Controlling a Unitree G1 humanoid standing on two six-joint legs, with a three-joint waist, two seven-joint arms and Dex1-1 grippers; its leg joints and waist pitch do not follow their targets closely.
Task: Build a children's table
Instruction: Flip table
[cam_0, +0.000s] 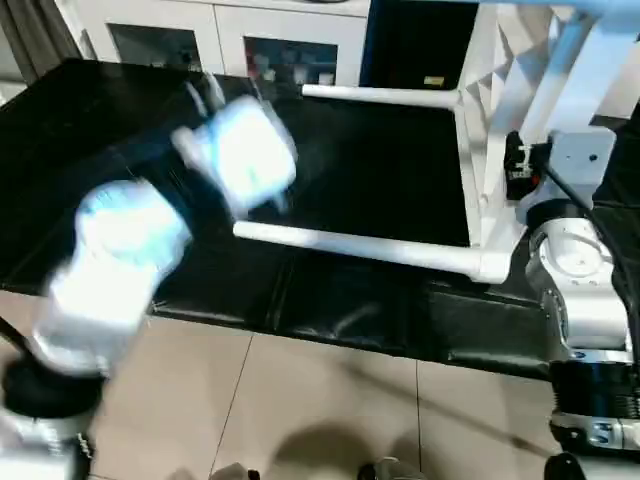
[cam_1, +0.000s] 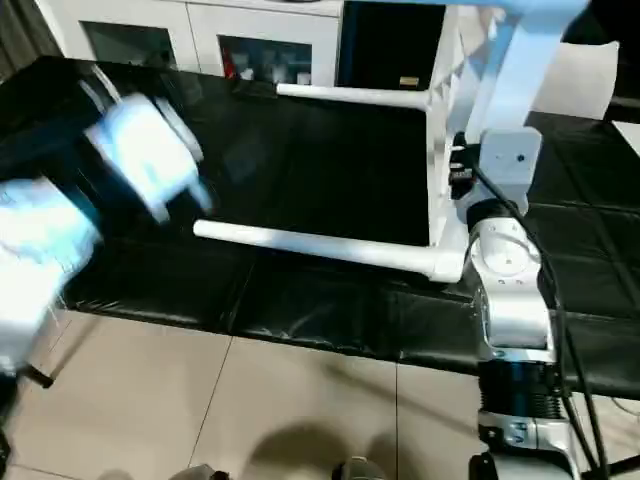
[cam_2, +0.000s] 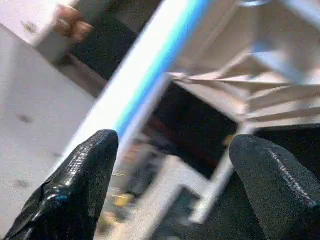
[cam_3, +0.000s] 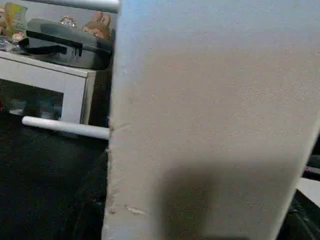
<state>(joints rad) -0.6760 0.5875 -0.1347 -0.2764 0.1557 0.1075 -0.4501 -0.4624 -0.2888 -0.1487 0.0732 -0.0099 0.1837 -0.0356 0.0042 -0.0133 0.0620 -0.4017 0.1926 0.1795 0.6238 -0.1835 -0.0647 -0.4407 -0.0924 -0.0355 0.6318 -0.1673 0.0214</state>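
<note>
The children's table stands on its side on the right. Its white top (cam_0: 478, 150) is on edge, and the ribbed underside (cam_2: 260, 85) shows in the left wrist view. Two white legs stick out sideways to the left, a near leg (cam_0: 370, 247) and a far leg (cam_0: 380, 96), each seated in a corner socket (cam_0: 492, 265). My right gripper (cam_0: 512, 168) is at the top's rim and shut on it; the white slab (cam_3: 210, 125) looms close in the right wrist view. My left arm (cam_0: 245, 150) is blurred above the near leg. The left gripper (cam_2: 172, 145) is open with nothing between its fingers (cam_2: 90, 165).
A black-covered work table (cam_0: 380, 170) carries everything; its front edge runs just below the near leg, with tiled floor (cam_0: 300, 400) beneath. White cabinets (cam_0: 280, 40) stand behind. A grey case (cam_3: 65, 42) lies on a low white cabinet.
</note>
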